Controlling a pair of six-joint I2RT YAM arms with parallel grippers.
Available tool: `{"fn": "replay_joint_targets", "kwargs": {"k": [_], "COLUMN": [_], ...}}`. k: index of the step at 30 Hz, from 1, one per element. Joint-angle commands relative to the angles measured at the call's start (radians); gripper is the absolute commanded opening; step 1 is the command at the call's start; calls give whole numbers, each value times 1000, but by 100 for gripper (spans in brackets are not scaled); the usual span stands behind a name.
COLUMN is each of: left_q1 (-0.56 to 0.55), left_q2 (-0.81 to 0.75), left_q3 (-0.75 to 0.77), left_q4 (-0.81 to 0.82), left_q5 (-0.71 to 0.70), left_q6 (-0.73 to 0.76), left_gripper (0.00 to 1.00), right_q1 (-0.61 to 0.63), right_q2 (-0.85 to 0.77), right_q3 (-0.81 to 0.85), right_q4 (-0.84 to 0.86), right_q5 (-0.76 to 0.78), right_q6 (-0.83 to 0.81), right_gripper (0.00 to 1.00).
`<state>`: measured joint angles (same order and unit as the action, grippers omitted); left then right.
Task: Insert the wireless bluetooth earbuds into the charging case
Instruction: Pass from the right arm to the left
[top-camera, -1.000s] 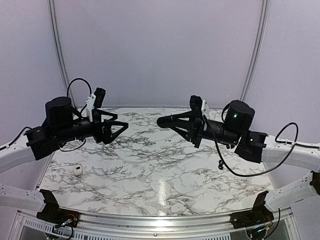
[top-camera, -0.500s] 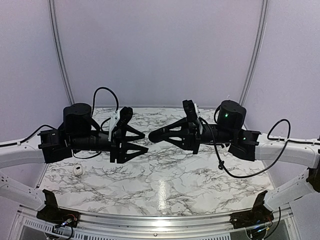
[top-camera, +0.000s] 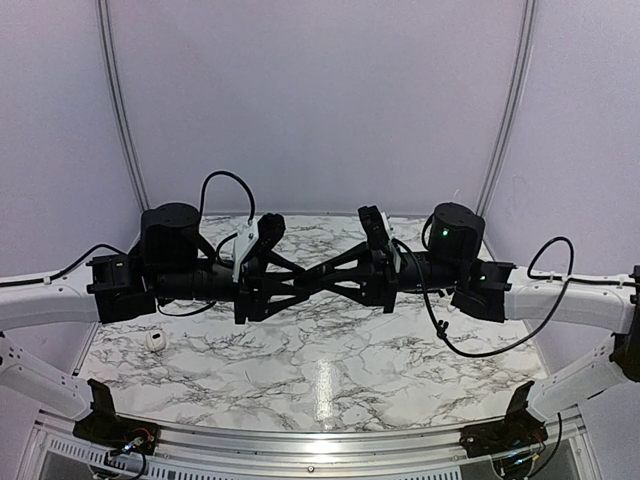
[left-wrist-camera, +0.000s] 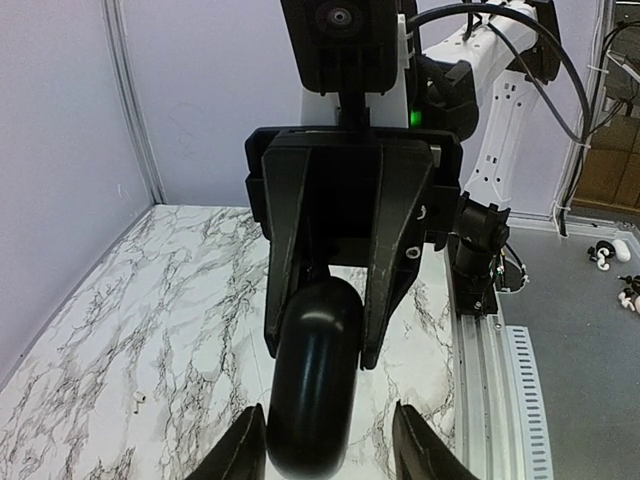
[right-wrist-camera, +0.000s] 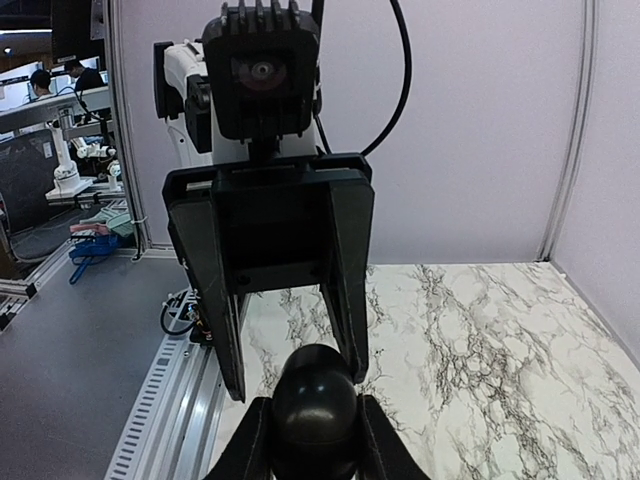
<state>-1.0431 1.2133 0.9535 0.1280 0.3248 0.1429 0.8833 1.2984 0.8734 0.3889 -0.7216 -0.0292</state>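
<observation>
A small white thing lies on the marble table (top-camera: 330, 380) at the near left, under my left arm and away from both grippers. I cannot make out the earbuds. Both grippers meet nose to nose in mid-air over the middle of the table. My right gripper (right-wrist-camera: 312, 440) is shut on the glossy black capsule-shaped charging case that points at the left wrist. My left gripper (left-wrist-camera: 330, 445) straddles the capsule's free end. One finger touches it and the other stands a little off it.
A tiny pale speck (left-wrist-camera: 140, 397) lies on the marble; what it is I cannot tell. A black cable loop (top-camera: 440, 325) hangs below the right arm. A metal rail (top-camera: 320, 440) runs along the table's near edge.
Both arms swung inward until the grippers met. My left jaws came in from wide open around the capsule that the right gripper holds. The white thing on the table stayed put.
</observation>
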Motion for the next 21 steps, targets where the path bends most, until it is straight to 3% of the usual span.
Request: {"fn": "replay_joint_targets", "kwargs": {"k": [1, 6, 11, 13, 17, 21], "left_q1": [-9, -11, -12, -12, -9, -9], "left_q2": [14, 14, 14, 8, -15, -30], "left_q3": [37, 42, 49, 43, 31, 31], "left_q4": [-16, -23, -36, -38, -42, -47], "left_q5": [-6, 1, 11, 12, 14, 33], "left_q6": [22, 33, 40, 37, 16, -9], "left_gripper": [45, 38, 24, 18, 12, 9], "right_q1": [3, 3, 3, 3, -8, -14], "right_q2": [10, 19, 22, 20, 10, -1], "right_q3": [62, 65, 64, 67, 70, 71], "right_q4": [20, 19, 12, -1, -42, -112], "right_q5": [-28, -44, -51, -56, -49, -37], "right_q6": [11, 14, 13, 13, 13, -19], "right_gripper": [19, 19, 20, 27, 49, 56]}}
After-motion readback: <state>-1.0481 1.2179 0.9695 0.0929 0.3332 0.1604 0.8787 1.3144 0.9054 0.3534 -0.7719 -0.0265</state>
